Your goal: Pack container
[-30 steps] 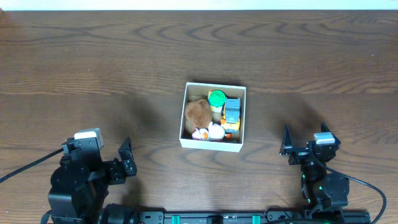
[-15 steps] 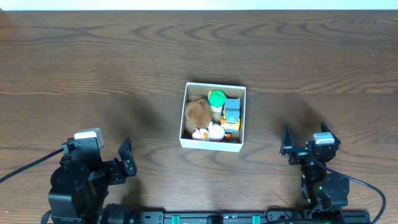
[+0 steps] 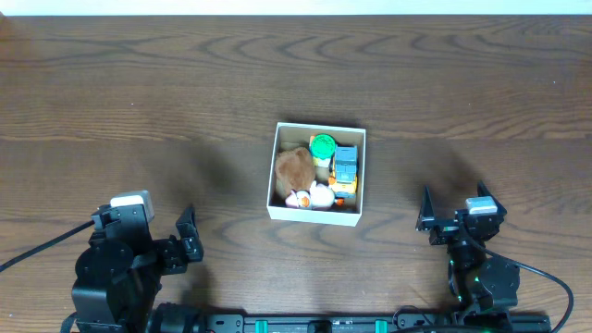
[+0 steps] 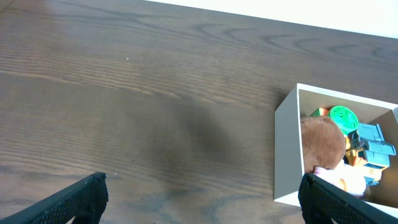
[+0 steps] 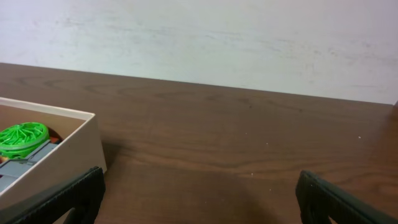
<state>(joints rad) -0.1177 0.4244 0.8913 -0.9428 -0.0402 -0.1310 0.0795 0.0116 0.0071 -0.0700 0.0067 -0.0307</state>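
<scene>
Both claws wide open and empty; the filled container is at mid-tabletop.

My left claw (image 4: 202, 198) and right claw (image 5: 200, 198) hang with jaws spread, gripping nothing, by the near edge of the tabletop (image 3: 139, 92), one toward each near corner. Between them and farther in, the container (image 3: 313, 214) sits about the tabletop's middle. It holds a brown plush (image 3: 294, 168), a green round toy (image 3: 323, 146), a blue-grey toy (image 3: 345, 165) and a white-and-orange one (image 3: 313, 196). I judge it light, with thin walls apt to buckle. I'd pinch one wall over the rim near a corner, where it looks stiffest.
</scene>
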